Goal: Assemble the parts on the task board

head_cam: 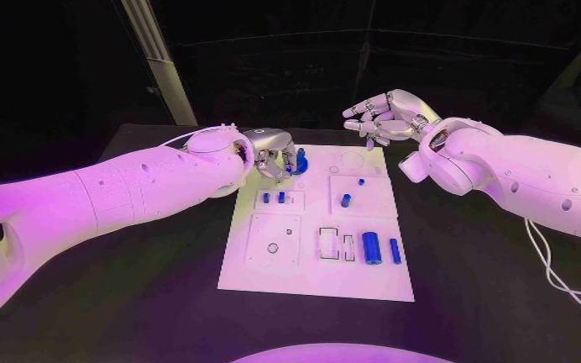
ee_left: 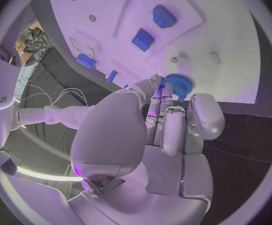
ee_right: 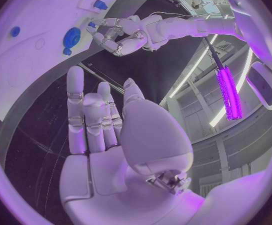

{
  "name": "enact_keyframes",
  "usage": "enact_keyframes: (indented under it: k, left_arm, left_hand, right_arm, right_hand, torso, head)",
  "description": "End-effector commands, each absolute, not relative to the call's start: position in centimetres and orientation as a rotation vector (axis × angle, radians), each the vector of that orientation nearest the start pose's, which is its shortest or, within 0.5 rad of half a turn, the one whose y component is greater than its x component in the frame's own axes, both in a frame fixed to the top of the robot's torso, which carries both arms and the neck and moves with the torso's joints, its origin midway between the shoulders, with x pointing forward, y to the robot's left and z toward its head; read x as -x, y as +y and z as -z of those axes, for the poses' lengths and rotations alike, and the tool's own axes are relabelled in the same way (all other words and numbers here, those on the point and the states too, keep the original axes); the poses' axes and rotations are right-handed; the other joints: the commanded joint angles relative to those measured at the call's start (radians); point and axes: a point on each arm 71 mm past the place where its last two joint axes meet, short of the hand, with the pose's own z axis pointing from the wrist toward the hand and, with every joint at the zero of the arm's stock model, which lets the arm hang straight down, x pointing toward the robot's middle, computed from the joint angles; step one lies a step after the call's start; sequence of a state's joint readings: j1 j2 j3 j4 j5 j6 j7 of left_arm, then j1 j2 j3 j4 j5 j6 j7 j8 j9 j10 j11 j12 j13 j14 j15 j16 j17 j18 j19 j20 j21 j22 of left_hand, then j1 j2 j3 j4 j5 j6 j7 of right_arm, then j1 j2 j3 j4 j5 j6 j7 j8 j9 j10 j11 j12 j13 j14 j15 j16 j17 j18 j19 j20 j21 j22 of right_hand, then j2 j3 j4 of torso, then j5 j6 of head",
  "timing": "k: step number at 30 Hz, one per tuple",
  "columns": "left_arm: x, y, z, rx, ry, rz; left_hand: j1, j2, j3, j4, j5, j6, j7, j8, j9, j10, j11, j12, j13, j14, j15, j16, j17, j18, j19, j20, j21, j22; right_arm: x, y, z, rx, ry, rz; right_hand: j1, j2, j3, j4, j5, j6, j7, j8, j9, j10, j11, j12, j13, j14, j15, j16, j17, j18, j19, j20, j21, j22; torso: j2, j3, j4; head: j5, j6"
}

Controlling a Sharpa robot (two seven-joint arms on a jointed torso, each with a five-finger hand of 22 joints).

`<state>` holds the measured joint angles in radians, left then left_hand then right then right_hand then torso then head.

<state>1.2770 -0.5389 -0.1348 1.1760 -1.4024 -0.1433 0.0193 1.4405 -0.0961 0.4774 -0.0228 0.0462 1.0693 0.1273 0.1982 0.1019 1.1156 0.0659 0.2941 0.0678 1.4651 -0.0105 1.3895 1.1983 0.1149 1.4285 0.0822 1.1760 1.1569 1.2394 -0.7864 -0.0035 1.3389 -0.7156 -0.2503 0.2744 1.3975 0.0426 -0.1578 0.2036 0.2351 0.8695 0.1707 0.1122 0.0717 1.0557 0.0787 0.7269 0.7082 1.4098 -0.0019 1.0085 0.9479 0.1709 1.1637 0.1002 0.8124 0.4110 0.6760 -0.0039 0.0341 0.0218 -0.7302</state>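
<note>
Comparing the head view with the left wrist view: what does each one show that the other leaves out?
Head view alone: the right hand raised with fingers apart beyond the task board's far edge, and two blue cylinders lying side by side near its front. Left wrist view alone: the toothed rim of the blue gear at the fingertips. Both: the left hand at that gear, plus small blue parts on the board.

You've got the black worktop (head_cam: pixel 145 296) spreading out on every side under the board. A pale slanted post (head_cam: pixel 151 44) rises behind its far left corner. On your right, thin white cables (head_cam: pixel 547 266) trail down across the worktop's edge.
</note>
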Motion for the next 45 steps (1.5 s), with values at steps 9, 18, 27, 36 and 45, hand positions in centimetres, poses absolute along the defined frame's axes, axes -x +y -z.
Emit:
enact_keyframes:
  k: [9, 18, 27, 36, 45]
  left_arm:
    - [-54.2, 15.2, 20.6, -0.275, 1.866, 0.648]
    - [-54.2, 15.5, 21.4, -0.286, 1.937, 0.628]
    - [-54.1, 15.6, 21.6, -0.289, 1.957, 0.622]
    - [-54.1, 15.4, 21.9, -0.292, 1.969, 0.622]
    - [-54.1, 15.1, 22.0, -0.293, 1.967, 0.625]
  left_hand:
    - [-0.018, -0.005, 0.008, 0.000, 0.002, 0.009, 0.002, -0.006, -0.002, 0.014, -0.001, -0.009, 0.001, 0.026, -0.007, 0.004, -0.002, -0.019, 0.005, -0.001, 0.003, 0.003]
    - [-0.026, -0.008, 0.009, 0.000, 0.002, 0.010, 0.001, -0.009, -0.003, 0.016, -0.002, -0.014, 0.000, 0.024, -0.007, 0.001, -0.009, -0.019, 0.005, -0.001, 0.003, 0.004]
    - [-0.029, -0.011, 0.009, -0.001, 0.002, 0.013, -0.001, -0.010, -0.003, 0.021, -0.003, -0.016, 0.001, 0.022, -0.008, -0.002, -0.015, -0.019, 0.006, -0.001, 0.006, 0.007]
    - [-0.031, -0.012, 0.010, -0.003, 0.002, 0.017, -0.002, -0.010, -0.002, 0.025, -0.004, -0.018, 0.002, 0.022, -0.009, -0.003, -0.017, -0.020, 0.006, -0.001, 0.007, 0.009]
    - [-0.033, -0.014, 0.010, -0.004, 0.002, 0.018, -0.003, -0.011, -0.002, 0.027, -0.005, -0.020, 0.002, 0.021, -0.010, -0.004, -0.019, -0.019, 0.005, -0.002, 0.007, 0.010]
  right_arm:
    - [-52.6, -22.2, 15.4, -0.376, 1.563, -1.202]
    - [-52.7, -22.3, 15.4, -0.377, 1.563, -1.201]
    - [-52.7, -22.3, 15.4, -0.376, 1.563, -1.201]
    - [-52.7, -22.3, 15.4, -0.377, 1.564, -1.201]
    - [-52.7, -22.2, 15.4, -0.376, 1.564, -1.202]
  right_hand:
    - [0.005, 0.008, 0.000, -0.004, 0.004, -0.010, 0.000, 0.003, 0.001, -0.007, 0.002, 0.003, -0.001, 0.000, 0.001, -0.002, 0.001, 0.014, 0.005, 0.001, -0.005, -0.001]
    - [0.005, 0.008, 0.000, -0.004, 0.004, -0.010, 0.000, 0.003, 0.001, -0.007, 0.002, 0.003, -0.001, 0.000, 0.001, -0.002, 0.001, 0.014, 0.005, 0.001, -0.005, -0.001]
    - [0.007, 0.010, -0.001, -0.005, 0.006, -0.010, 0.000, 0.003, 0.001, -0.008, 0.002, 0.004, -0.003, 0.000, 0.001, -0.003, 0.002, 0.014, 0.006, 0.001, -0.006, -0.002]
    - [0.008, 0.010, -0.001, -0.005, 0.006, -0.010, 0.000, 0.003, 0.001, -0.008, 0.002, 0.004, -0.003, 0.000, 0.001, -0.003, 0.002, 0.014, 0.006, 0.001, -0.006, -0.002]
    - [0.008, 0.010, -0.001, -0.005, 0.006, -0.010, 0.000, 0.003, 0.001, -0.008, 0.002, 0.004, -0.003, 0.000, 0.001, -0.003, 0.002, 0.014, 0.006, 0.001, -0.006, -0.002]
  torso:
    - [0.002, 0.0007, -0.0048]
    - [0.001, 0.0000, -0.0023]
    - [0.001, 0.0006, -0.0035]
    - [0.002, 0.0001, -0.0035]
    - [0.001, 0.0007, -0.0039]
  head:
    - [0.001, -0.003]
    - [0.006, -0.007]
    - [0.008, -0.006]
    - [0.008, -0.007]
    - [0.009, -0.008]
